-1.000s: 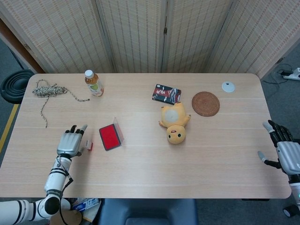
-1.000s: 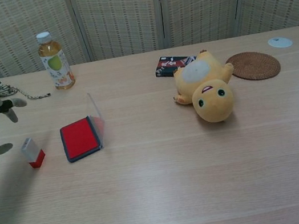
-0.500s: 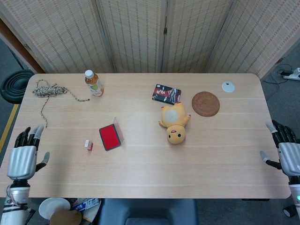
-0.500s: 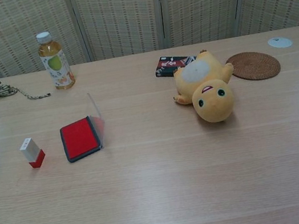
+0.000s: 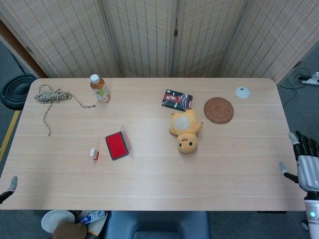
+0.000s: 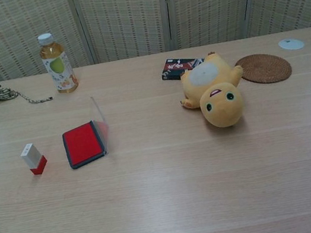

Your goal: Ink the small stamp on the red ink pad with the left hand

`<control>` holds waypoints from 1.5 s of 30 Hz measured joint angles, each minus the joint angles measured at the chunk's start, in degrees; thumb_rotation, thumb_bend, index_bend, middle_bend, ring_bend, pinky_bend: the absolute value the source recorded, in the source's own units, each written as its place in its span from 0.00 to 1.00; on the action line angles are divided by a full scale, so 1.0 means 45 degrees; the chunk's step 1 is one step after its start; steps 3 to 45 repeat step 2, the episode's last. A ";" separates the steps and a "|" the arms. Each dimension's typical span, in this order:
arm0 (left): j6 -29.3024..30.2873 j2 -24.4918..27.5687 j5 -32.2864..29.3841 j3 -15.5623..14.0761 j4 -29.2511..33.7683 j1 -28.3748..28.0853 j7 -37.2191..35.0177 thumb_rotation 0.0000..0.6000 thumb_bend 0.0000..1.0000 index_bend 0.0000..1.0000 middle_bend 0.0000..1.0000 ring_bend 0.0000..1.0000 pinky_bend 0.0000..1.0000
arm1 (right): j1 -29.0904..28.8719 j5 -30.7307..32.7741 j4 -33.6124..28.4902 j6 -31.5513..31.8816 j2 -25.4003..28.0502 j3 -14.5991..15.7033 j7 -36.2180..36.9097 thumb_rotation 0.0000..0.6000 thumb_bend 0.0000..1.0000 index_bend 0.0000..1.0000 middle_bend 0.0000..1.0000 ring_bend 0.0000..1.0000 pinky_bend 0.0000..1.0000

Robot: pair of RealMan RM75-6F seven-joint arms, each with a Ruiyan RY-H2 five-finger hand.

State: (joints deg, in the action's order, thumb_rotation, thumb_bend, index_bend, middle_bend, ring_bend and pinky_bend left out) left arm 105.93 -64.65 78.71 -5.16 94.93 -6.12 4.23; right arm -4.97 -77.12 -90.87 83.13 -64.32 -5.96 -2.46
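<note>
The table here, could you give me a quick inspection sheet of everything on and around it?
Surface: wooden table, no spills seen.
Job's things: small stamp stands left of the open red ink pad, apart from it; nothing holds it.
Clutter: bottle, rope, yellow plush, dark packet, round mat, white disc.
Robot hands: left robot hand shows only as a tip at the table's left edge; right robot hand is off the right edge, fingers apart, empty.
Cables: power strip on the floor.
Surroundings: woven screens behind.
</note>
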 measured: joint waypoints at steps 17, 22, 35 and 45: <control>-0.0314 0.0018 -0.0070 0.0146 0.0016 0.0012 0.0157 1.00 0.34 0.00 0.00 0.00 0.00 | 0.0006 -0.0016 0.0020 -0.0023 0.0038 -0.0011 0.0104 1.00 0.30 0.00 0.00 0.00 0.00; -0.0314 0.0018 -0.0070 0.0146 0.0016 0.0012 0.0157 1.00 0.34 0.00 0.00 0.00 0.00 | 0.0006 -0.0016 0.0020 -0.0023 0.0038 -0.0011 0.0104 1.00 0.30 0.00 0.00 0.00 0.00; -0.0314 0.0018 -0.0070 0.0146 0.0016 0.0012 0.0157 1.00 0.34 0.00 0.00 0.00 0.00 | 0.0006 -0.0016 0.0020 -0.0023 0.0038 -0.0011 0.0104 1.00 0.30 0.00 0.00 0.00 0.00; -0.0314 0.0018 -0.0070 0.0146 0.0016 0.0012 0.0157 1.00 0.34 0.00 0.00 0.00 0.00 | 0.0006 -0.0016 0.0020 -0.0023 0.0038 -0.0011 0.0104 1.00 0.30 0.00 0.00 0.00 0.00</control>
